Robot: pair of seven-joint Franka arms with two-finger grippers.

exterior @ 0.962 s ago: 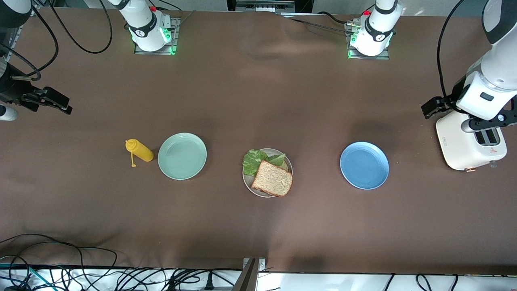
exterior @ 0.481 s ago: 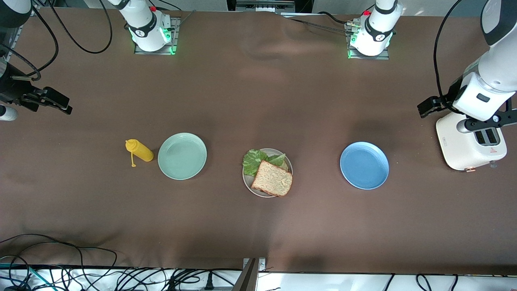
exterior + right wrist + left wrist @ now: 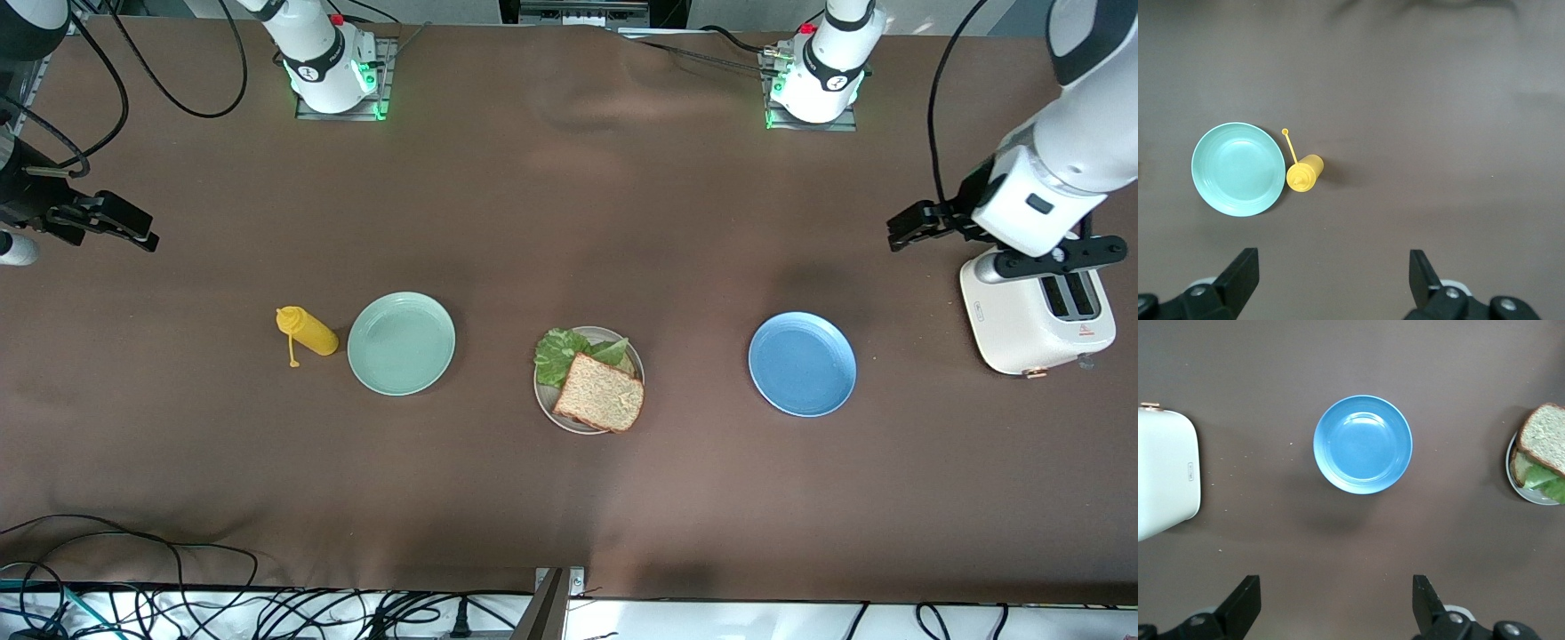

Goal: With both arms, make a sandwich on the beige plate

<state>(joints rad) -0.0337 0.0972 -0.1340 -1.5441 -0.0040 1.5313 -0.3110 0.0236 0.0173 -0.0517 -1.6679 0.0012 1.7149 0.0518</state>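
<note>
While both arms hang raised at the table's ends, I see the left gripper (image 3: 1331,603) with its black fingers (image 3: 1245,600) spread wide and nothing between them, up in the air beside the white two-slot toaster (image 3: 1036,316) at the left arm's end; only the fingertips show in the left wrist view. My right gripper (image 3: 1328,280) is likewise spread and empty, over bare brown tablecloth (image 3: 569,178) at the right arm's end, where the arm's body is cut off by the front view's edge.

Moving inward, a round blue plate (image 3: 802,364) lies between the toaster and the middle, and a round mint-green plate (image 3: 401,343) sits toward the right arm's end with a yellow squeeze bottle (image 3: 308,331) just beside it. That bottle lies on its side, its loose cap strap trailing nearer to the front camera.

At the centre rests the sandwich (image 3: 600,392) on the round pale beige plate (image 3: 547,404). Its brown wholegrain top slice sits turned at an angle, one corner reaching the plate's rim toward the left arm's end, and its long axis runs diagonally. The ruffled green lettuce leaf (image 3: 558,352) spills out from under it, farther from the front camera. From the front the lower slice is hidden; the left wrist view shows its edge, though the frame cuts the plate off.
</note>
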